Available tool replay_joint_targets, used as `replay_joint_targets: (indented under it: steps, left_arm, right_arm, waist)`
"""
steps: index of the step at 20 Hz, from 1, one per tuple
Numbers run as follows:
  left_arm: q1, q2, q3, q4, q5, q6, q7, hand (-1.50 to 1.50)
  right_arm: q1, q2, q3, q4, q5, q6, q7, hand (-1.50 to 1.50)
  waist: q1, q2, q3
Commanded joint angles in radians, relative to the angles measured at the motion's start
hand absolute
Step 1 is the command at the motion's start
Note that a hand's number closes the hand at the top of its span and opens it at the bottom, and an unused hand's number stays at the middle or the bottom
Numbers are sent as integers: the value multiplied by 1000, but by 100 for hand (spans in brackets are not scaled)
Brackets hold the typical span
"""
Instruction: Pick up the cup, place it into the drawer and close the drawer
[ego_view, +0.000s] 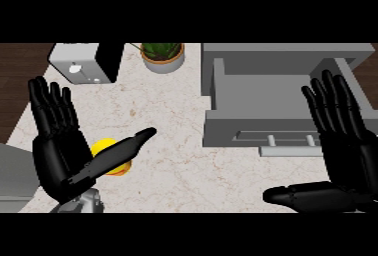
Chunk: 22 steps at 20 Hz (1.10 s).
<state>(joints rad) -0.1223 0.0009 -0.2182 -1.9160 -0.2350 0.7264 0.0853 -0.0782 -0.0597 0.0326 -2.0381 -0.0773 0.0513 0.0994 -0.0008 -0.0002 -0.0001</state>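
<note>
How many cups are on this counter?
1. A small yellow cup sits on the pale marbled counter at the view's left, largely hidden behind the black left hand. Another could be hidden inside the open grey drawer.

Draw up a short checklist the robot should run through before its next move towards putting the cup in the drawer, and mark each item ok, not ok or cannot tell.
1. Cup located: ok, yellow, on the counter, partly hidden behind the left hand's thumb.
2. Left hand open for a grasp: ok, fingers straight, thumb across the cup.
3. Cup already held: not ok, no fingers curled round it.
4. Drawer open: ok, pulled out, handle towards the robot.
5. Drawer interior free: cannot tell, right hand covers part.
6. Right hand out of the way: not ok, open over the drawer's right side.
</note>
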Motion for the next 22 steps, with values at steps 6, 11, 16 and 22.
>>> replay_joint_targets:
  steps: [6,11,16,22]
  left_arm:
    - [-17,-1,16,60,35,37,-10,-150]
    - [86,-1,-61,67,71,111,-81,-150]
    - [120,8,19,62,110,49,-69,-150]
    - [204,-1,-24,156,204,107,-228,-150]
  right_arm:
    - [18,2,-6,-58,-11,14,23,-150]
    - [4,-24,-62,-12,-49,44,4,-150]
    - [-52,-30,-86,28,-57,39,13,-150]
    - [-25,-7,-37,-23,-23,23,46,-150]
  waist:
    - [-1,0,0]
    - [0,0,0]
    - [2,0,0]
    - [2,0,0]
